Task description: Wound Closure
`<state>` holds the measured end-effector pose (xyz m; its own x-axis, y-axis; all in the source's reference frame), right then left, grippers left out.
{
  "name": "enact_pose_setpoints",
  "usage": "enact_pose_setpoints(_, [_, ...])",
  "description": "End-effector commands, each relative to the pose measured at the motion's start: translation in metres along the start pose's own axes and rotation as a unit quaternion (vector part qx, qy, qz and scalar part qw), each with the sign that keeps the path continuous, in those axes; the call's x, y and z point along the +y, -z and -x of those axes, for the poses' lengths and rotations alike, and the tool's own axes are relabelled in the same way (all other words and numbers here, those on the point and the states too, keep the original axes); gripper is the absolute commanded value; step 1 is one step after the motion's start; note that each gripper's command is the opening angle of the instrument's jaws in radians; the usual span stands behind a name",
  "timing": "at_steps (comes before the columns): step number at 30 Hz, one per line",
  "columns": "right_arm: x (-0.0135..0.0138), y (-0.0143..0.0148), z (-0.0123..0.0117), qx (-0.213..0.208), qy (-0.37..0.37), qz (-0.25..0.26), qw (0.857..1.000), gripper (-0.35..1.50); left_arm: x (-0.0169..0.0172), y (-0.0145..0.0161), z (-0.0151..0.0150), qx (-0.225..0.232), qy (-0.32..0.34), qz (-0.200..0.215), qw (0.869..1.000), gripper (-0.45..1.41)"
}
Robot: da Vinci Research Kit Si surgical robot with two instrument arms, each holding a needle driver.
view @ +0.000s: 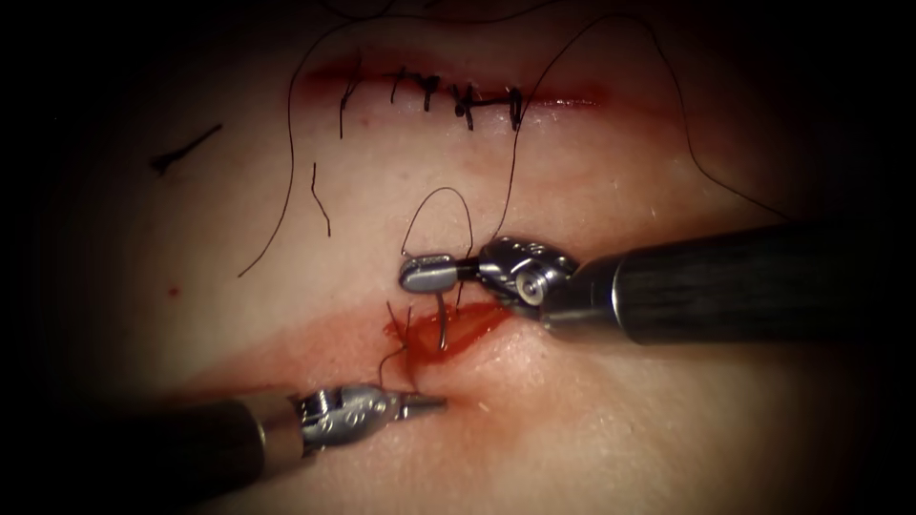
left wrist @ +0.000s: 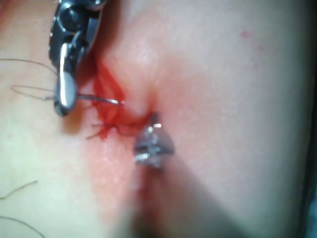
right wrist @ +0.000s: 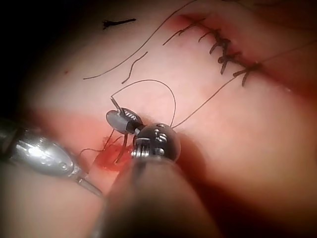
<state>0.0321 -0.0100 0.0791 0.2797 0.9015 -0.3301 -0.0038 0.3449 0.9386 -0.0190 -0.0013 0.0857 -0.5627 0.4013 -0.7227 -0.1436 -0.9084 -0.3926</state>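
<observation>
The tissue (view: pixel 611 420) spreads across the whole scene, its edges lost in shadow. On the far side runs a cut already closed with a row of dark stitches (view: pixel 458 95); on the near side an open cut (view: pixel 448 329) gapes, wet with red fluid (view: pixel 286 353) that stains the tissue out to the left.

The right arm's gripper (view: pixel 429 273) reaches in from the right, just beyond the open cut, pressed together on the needle (view: pixel 442 319) near its blunt end. The needle's curve drops from the gripper toward the near side into the open cut; I cannot tell whether the tip is buried in tissue or only lies in the fluid.

The left arm's gripper (view: pixel 420 404) comes from the near left, its tips resting at the near edge of the cut. It looks pressed together, with nothing clearly in it.

The thread (view: pixel 448 205) loops over the right gripper and trails off to the far stitches; where it ends is hard to follow. A cut end of thread (view: pixel 320 198) lies loose at the far left.
</observation>
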Motion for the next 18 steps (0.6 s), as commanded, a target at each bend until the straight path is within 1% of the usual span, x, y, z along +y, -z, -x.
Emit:
enact_pose_setpoints(1, [0.0004,-0.0007,0.0005,-0.001,-0.003,0.001,1.000,-0.35,0.0003,-0.0009,0.0003,0.000,0.001,0.002,1.000,-0.45])
enact_pose_setpoints(8, [0.0006,-0.0009,0.0008,0.000,-0.019,0.003,1.000,-0.35,0.0003,-0.0009,0.0003,0.001,0.001,0.002,1.000,-0.45])
enact_pose_setpoints(15, [0.0004,-0.0009,0.0010,-0.001,-0.069,0.002,0.998,-0.35,0.0003,-0.0009,0.0003,0.001,0.000,0.002,1.000,-0.45])
enact_pose_setpoints(18, [0.0003,-0.0010,0.0010,-0.002,-0.075,0.003,0.997,-0.35,0.0002,-0.0009,0.0003,0.001,0.000,0.002,1.000,-0.45])
